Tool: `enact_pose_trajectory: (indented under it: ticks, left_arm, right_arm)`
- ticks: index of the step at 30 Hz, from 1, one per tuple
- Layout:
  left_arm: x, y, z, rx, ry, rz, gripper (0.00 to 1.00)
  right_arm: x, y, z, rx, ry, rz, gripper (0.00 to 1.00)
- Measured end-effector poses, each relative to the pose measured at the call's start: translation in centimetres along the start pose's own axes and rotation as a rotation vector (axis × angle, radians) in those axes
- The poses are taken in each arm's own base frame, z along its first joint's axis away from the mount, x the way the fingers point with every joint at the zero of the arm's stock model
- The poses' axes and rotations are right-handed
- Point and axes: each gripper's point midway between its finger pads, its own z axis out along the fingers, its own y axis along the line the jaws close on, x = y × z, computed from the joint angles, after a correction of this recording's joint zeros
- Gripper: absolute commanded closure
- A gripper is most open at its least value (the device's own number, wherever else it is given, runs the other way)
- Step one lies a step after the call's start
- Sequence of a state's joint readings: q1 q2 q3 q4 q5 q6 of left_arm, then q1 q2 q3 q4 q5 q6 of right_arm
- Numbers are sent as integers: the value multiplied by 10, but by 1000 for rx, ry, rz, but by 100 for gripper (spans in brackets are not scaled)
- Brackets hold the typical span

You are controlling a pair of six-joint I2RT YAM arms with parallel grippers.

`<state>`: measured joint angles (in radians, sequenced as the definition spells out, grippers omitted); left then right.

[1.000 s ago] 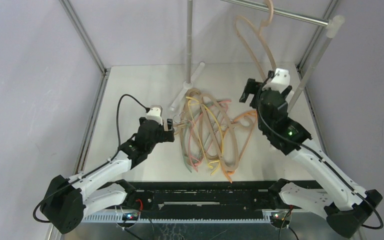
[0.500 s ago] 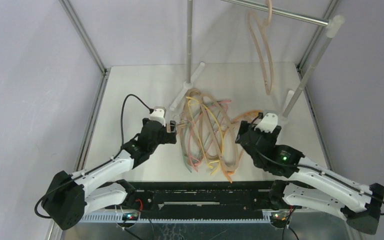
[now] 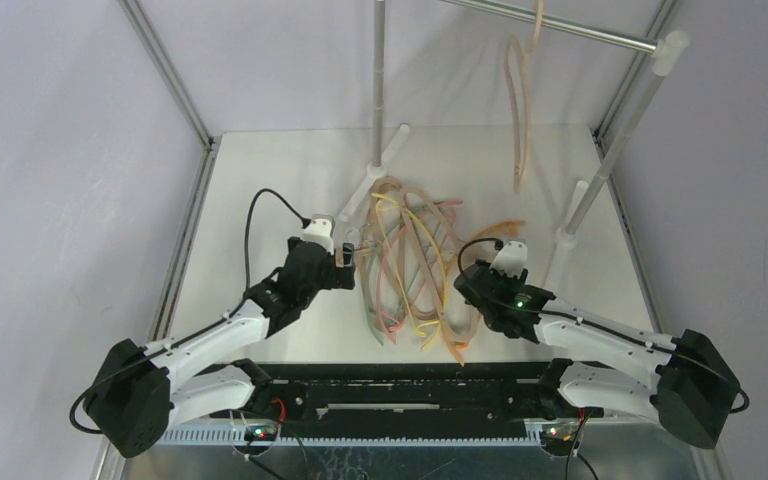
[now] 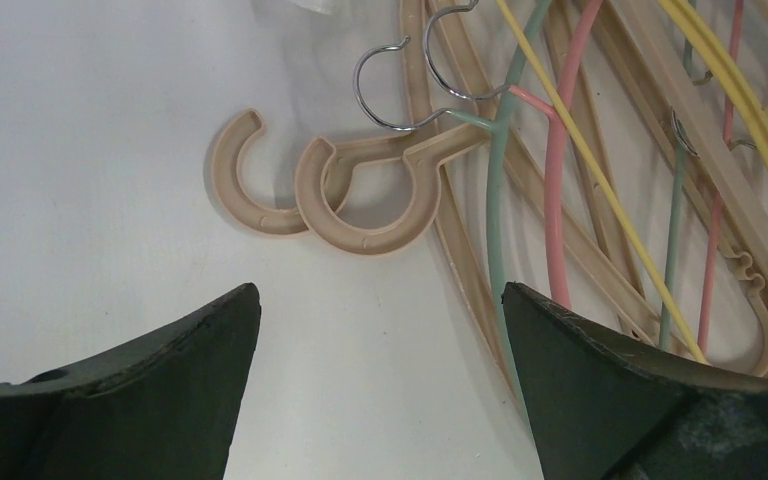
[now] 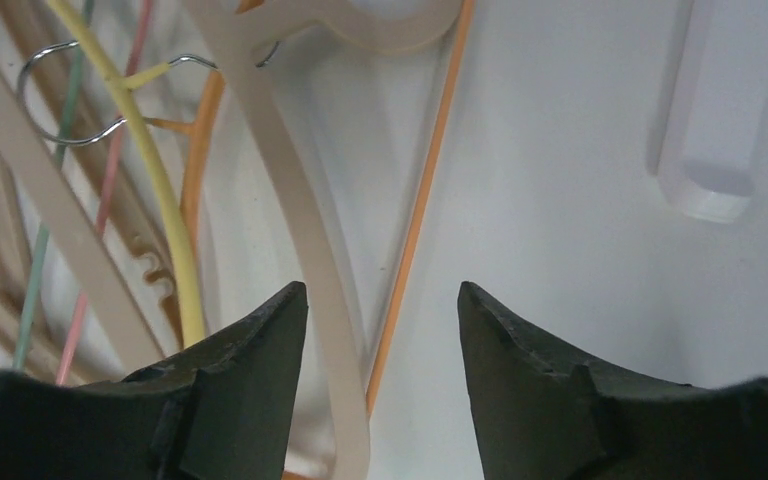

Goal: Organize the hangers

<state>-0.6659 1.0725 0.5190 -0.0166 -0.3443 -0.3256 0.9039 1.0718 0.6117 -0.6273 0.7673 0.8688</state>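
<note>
Hangers (image 3: 415, 265): you have a tangled heap mid-table, thick beige ones mixed with thin yellow, pink, pale-green and orange. One more beige hanger (image 3: 518, 110) hangs apart from the heap on the silver rail (image 3: 580, 30) at the back right, seen almost edge-on.

Left gripper (image 4: 380, 300): fingers spread wide, nothing between them. It sits at the heap's left edge, just short of two beige hooks (image 4: 360, 200) lying side by side on the surface, with wire hooks (image 4: 385, 90) beside them.

Right gripper (image 5: 382, 295): also spread, gripping nothing, low at the heap's right edge. A beige arm (image 5: 300, 230) and a thin orange hanger (image 5: 415, 240) run into the gap between its fingers. You cannot tell whether the fingers touch them.

Surface: table (image 3: 260, 200) plain white, matt. The rail's white foot (image 5: 710, 130) rests on it to the right of the heap.

Room: pale lilac-grey walls (image 3: 60, 150) on three sides, aluminium frame posts (image 3: 165, 70) at the corners.
</note>
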Motion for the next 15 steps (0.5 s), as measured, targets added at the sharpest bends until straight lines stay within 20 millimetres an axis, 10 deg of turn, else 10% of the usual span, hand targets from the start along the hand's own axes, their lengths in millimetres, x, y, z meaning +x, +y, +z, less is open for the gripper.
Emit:
enact_pose_trajectory:
  ticks: [15]
  left_arm:
    - [6, 0, 3, -5, 21, 9, 5]
  right_arm:
    - [31, 33, 35, -202, 149, 36, 43]
